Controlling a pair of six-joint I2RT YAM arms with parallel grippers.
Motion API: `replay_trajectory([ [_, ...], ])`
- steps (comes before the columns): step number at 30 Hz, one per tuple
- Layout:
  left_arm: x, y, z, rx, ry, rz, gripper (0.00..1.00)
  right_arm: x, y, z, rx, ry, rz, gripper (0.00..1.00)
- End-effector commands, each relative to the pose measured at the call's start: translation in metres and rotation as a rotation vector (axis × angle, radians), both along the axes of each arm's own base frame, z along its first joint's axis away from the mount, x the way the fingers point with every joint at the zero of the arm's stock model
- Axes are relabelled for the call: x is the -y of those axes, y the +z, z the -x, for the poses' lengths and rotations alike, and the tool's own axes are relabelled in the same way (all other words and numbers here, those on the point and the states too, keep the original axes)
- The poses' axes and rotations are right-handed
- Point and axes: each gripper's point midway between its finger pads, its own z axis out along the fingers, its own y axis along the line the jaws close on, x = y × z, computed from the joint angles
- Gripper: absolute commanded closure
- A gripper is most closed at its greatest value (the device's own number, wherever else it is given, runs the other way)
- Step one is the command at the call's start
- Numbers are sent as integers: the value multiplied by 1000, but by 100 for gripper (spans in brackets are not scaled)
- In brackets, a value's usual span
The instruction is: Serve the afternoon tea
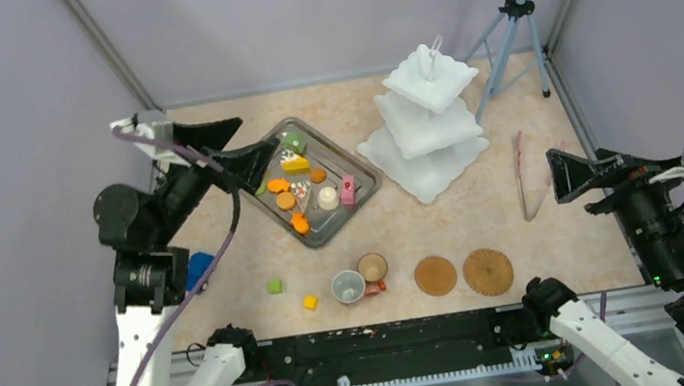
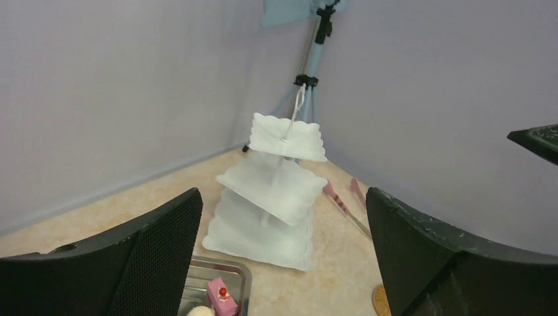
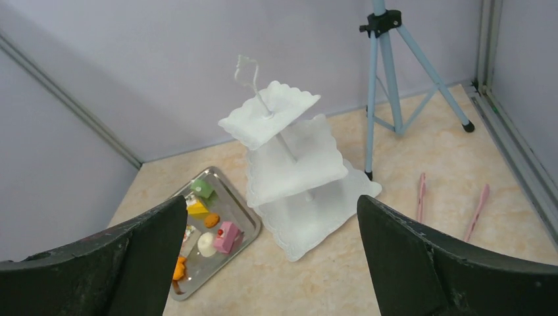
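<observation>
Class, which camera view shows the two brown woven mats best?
The top external view: both woven mats lie whole, with nothing covering them. The left wrist view catches only a sliver of one mat at its bottom edge; the right wrist view shows neither.

I see both arms bent at the elbow, wrists turned inward toward each other. My left claw (image 1: 257,132) has its jaws spread wide, gripping nothing. My right claw (image 1: 556,175) is likewise wide apart and empty.
</observation>
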Motion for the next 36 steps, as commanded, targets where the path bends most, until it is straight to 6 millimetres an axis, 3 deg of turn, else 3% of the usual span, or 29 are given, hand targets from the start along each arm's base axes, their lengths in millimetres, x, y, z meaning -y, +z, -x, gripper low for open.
replay_trajectory([
  [1,30,-9,-14,-54,-111,-107,1,13,-22,-10,-97,-105,-29,1],
  [11,56,-28,-50,-95,-37,-239,1,11,-96,-34,-344,-192,6,1],
  [17,37,-45,-55,-58,81,-249,1,-4,-150,-56,-406,-187,-10,1],
  [24,12,-74,-56,-56,216,-258,1,-13,-187,-91,-498,-283,-84,1],
  [26,12,-84,-57,-63,219,-269,1,-4,-202,-104,-525,-354,-77,1],
  [30,13,-97,-56,-78,208,-276,1,25,-255,-134,-667,-388,-174,1],
  [32,16,-98,-52,-69,189,-258,1,51,-278,-140,-714,-417,-286,2],
  [36,24,-97,-41,-54,148,-253,1,77,-310,-144,-781,-434,-387,2],
])
